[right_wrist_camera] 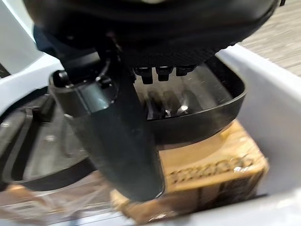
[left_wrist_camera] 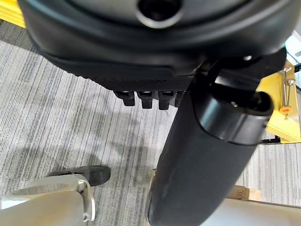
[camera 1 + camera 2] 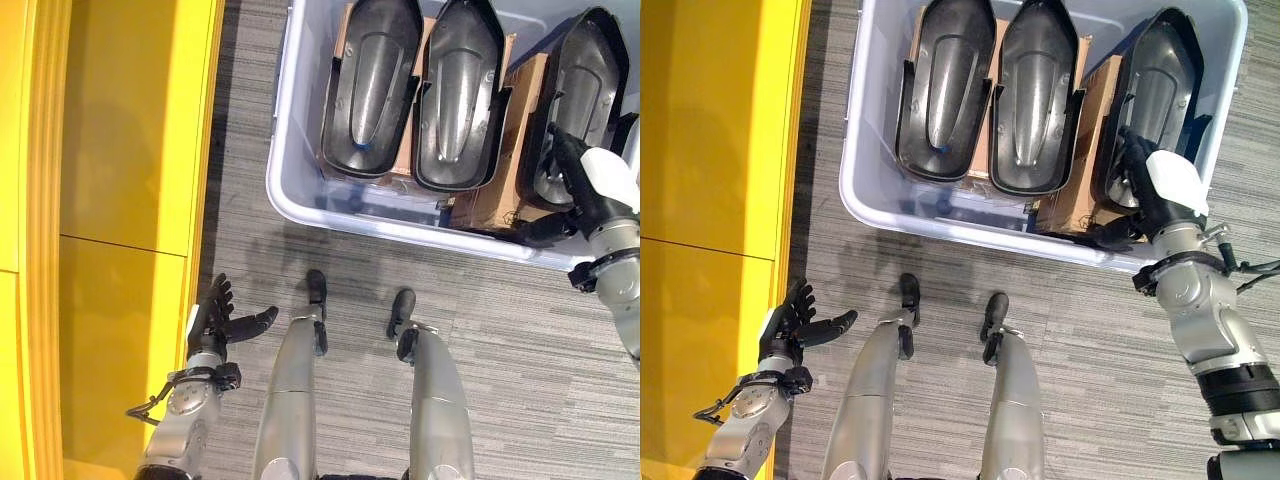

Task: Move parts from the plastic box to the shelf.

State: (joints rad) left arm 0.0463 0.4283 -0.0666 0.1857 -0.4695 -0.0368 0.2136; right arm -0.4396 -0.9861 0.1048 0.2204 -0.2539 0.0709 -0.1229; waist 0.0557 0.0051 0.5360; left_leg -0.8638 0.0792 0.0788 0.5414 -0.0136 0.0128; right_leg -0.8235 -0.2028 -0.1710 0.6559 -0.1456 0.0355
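Note:
A translucent plastic box (image 3: 292,190) on the floor holds three dark moulded parts, each lying on cardboard: a left part (image 3: 370,85), a middle part (image 3: 458,95) and a right part (image 3: 592,75). My right hand (image 3: 1140,190) reaches over the box's near wall to the right part's near end. Its fingers lie inside the part's rim (image 1: 211,106), its thumb (image 1: 117,141) stretches straight below that rim, and the hand is open. My left hand (image 3: 213,318) hangs open and empty at the lower left, beside the yellow shelf (image 3: 120,150).
The yellow shelf runs along the whole left side, close to my left arm. Brown cardboard boxes (image 1: 211,165) sit under the parts inside the plastic box. Grey striped carpet (image 3: 520,350) lies between the box and the shelf.

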